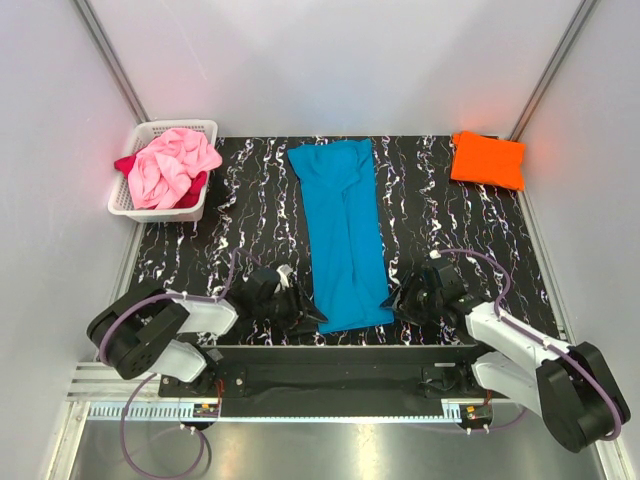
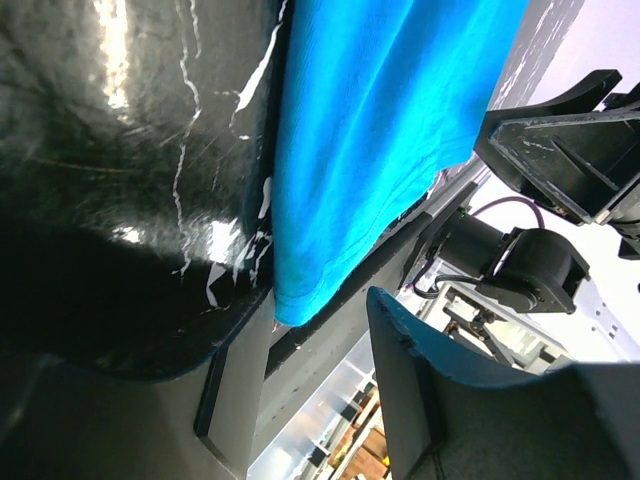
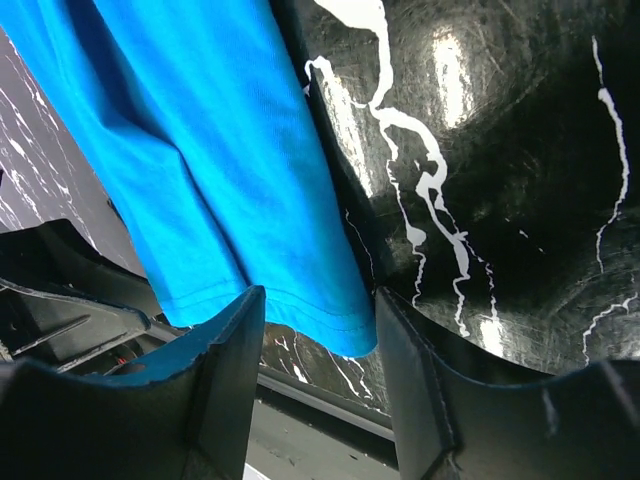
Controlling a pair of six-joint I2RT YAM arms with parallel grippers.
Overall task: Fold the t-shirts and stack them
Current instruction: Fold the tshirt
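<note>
At desk (image 1: 450, 230) centre, the turquoise t-shirt (image 1: 340, 235) lies flat as a long strip, hem toward the arms. The left fingers (image 2: 470, 390) stand open beside its near left corner, gripping nothing. The right fingers (image 3: 200, 380) stand open, straddling its near right corner. The orange t-shirt (image 1: 488, 160) lies folded far right. The pink t-shirt (image 1: 172, 167) and dark red t-shirt (image 1: 125, 163) sit crumpled in the basket (image 1: 200, 128), far left.

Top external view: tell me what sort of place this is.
Likely a robotics lab test cell, not a home: bare white walls enclose a black marbled table, a left arm and right arm are bolted at its near edge, and a turquoise t-shirt lies spread on it.
</note>
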